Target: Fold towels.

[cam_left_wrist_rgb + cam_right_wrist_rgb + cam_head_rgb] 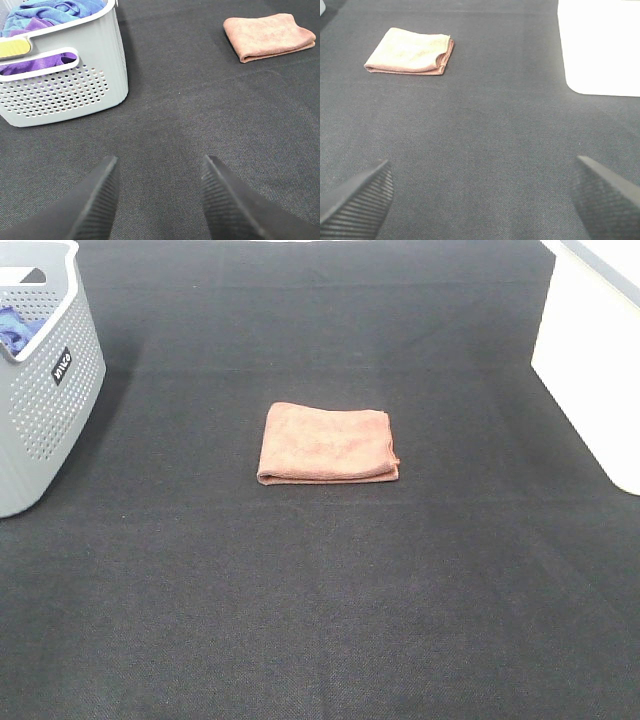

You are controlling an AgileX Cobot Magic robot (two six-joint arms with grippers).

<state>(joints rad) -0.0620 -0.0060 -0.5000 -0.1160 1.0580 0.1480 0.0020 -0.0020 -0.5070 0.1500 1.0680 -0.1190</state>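
While both arms hang back out of the high camera's sight, the terracotta microfibre towel (327, 444) lies folded into a neat rectangle near the middle of the black woven desk (330, 620), its layered edges stacked along the right and near sides. Nothing touches it.

Off to the left stands a grey perforated plastic basket (45, 390) with a cut-out handle, well apart from the towel. Blue and purple cloths (47, 14) are heaped inside it, and something yellow shows at the rim, though I cannot make out what it is. At the right edge of the desk sits a white smooth-sided box (590, 360) with rounded corners, also well away from the towel.

From the left wrist camera, the left claw (157, 200) has its two black ribbed fingers (97, 205) spread, nothing between them, poised over bare desk with the basket close by and the towel farther off. From the right wrist camera, the right claw (480, 200) is spread wider still, its ribbed fingertips (362, 197) at the two edges of the picture, empty, with the towel ahead on one side and the white box on the other.
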